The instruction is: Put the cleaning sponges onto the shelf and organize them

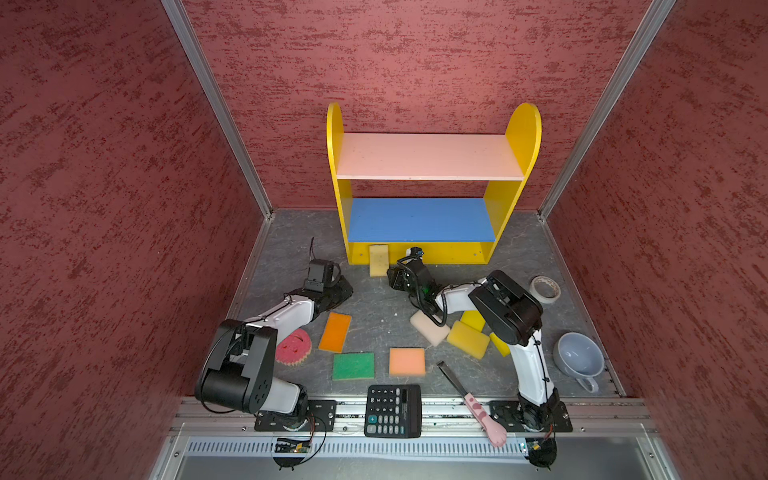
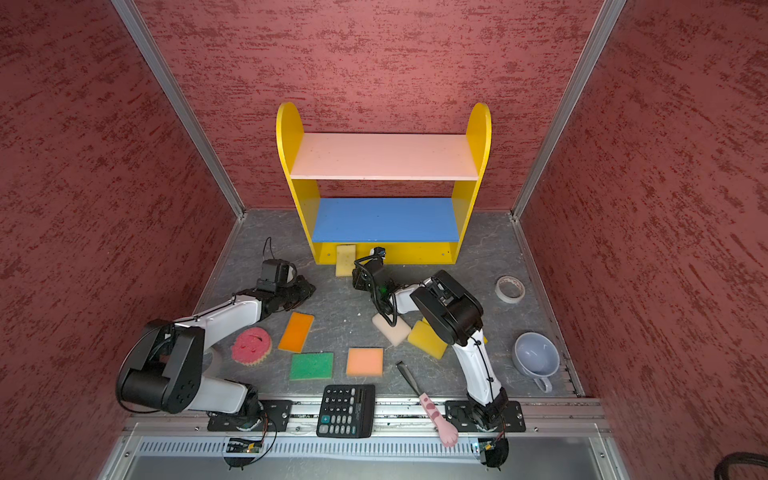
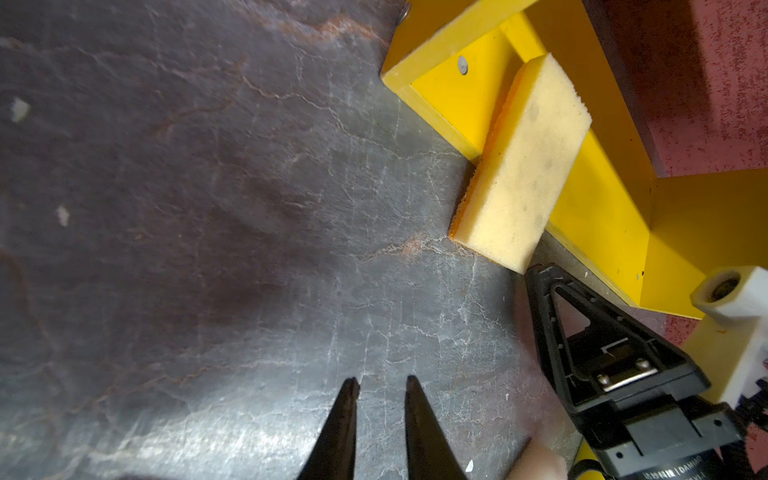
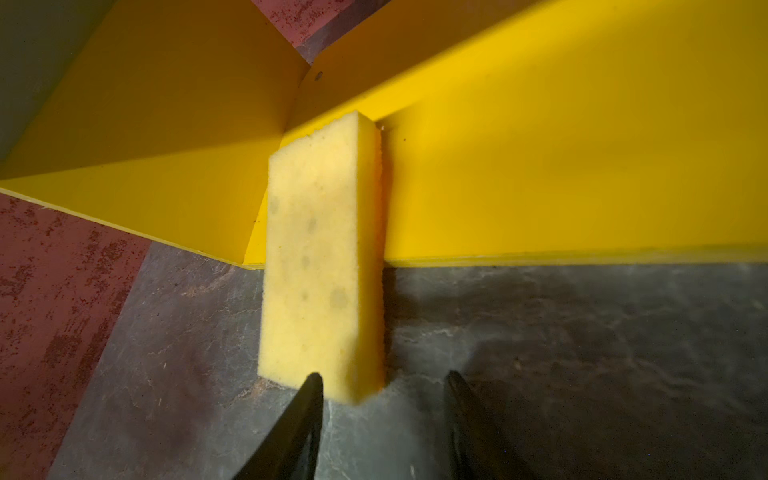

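One sponge half on the shelf, the rest loose on the floor.

At the shelf [image 1: 521, 137], the pale sponge [image 1: 378, 260] lies across the front edge of the bottom board by the left panel, its near end down on the floor [image 1: 374, 303]. The right gripper [image 4: 383, 376] sits just before that end, jaws spread and clasping nothing. The left gripper [image 3: 381, 379] is close by, only a slit between its jaws, nothing in it. Nearer me lie the pink sponge [image 1: 293, 347], orange sponge [image 1: 335, 332], green sponge [image 1: 353, 365], peach sponge [image 1: 407, 362], cream sponge [image 1: 429, 328] and yellow sponge [image 1: 468, 339]. More yellow foam [image 1: 500, 345] pokes from under the right arm; I cannot tell how many pieces. A calculator [image 1: 392, 410], brush [image 1: 473, 401], cup [image 1: 578, 357] and tape roll [image 1: 545, 289] sit along the edges. The floor is grey and veined like slate, and the walls [image 1: 104, 208] are rough red.
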`<action>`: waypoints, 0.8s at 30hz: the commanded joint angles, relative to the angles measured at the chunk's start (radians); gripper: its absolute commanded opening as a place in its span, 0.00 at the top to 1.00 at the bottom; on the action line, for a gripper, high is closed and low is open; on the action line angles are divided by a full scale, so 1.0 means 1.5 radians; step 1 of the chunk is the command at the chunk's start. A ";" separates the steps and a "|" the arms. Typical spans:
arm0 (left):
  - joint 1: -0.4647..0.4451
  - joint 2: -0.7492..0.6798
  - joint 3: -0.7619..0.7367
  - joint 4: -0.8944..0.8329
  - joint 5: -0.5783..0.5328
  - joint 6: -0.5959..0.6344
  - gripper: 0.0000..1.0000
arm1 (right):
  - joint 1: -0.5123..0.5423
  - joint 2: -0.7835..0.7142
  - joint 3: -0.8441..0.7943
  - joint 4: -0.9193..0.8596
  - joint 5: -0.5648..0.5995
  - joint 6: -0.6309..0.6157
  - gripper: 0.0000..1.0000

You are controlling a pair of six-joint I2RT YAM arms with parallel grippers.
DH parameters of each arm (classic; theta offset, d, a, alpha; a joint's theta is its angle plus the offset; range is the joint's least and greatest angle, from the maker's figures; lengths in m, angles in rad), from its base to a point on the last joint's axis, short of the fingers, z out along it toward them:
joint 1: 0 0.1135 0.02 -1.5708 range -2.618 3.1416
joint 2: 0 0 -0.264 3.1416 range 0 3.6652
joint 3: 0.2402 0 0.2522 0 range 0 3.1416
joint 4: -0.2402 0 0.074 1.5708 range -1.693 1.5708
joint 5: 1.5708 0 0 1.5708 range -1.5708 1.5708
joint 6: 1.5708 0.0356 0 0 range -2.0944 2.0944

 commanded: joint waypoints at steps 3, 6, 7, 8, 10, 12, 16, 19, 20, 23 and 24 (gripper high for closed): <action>0.002 -0.007 -0.003 0.011 0.012 0.001 0.76 | 0.001 0.003 0.023 -0.006 0.010 0.043 0.49; 0.002 -0.009 0.000 -0.002 0.011 0.002 0.76 | 0.000 0.027 0.052 -0.010 0.001 0.057 0.49; 0.001 -0.012 -0.003 -0.001 0.010 0.000 0.76 | 0.000 0.036 0.065 -0.019 0.000 0.058 0.49; 0.002 -0.015 -0.006 0.002 0.011 0.001 0.76 | 0.001 0.044 0.076 -0.026 -0.002 0.060 0.50; 0.003 -0.015 -0.007 0.001 0.006 0.004 0.75 | 0.000 0.059 0.089 -0.024 -0.004 0.069 0.50; 0.007 -0.011 0.002 -0.012 0.008 0.008 0.75 | 0.000 0.076 0.106 -0.026 -0.020 0.081 0.52; 0.007 -0.015 0.012 -0.020 0.022 0.005 0.73 | 0.000 0.100 0.119 -0.031 -0.041 0.100 0.60; 0.009 -0.022 0.019 -0.036 0.014 0.014 0.70 | 0.001 0.095 0.100 -0.017 -0.045 0.110 0.71; 0.010 -0.024 0.024 -0.043 0.013 0.014 0.68 | 0.000 0.090 0.095 -0.017 -0.048 0.108 0.78; 0.010 -0.035 0.029 -0.047 0.014 0.013 0.52 | -0.001 0.068 0.067 0.002 -0.062 0.091 1.00; 0.010 -0.037 0.031 -0.048 0.014 0.014 0.48 | 0.000 0.059 0.056 0.013 -0.072 0.086 1.00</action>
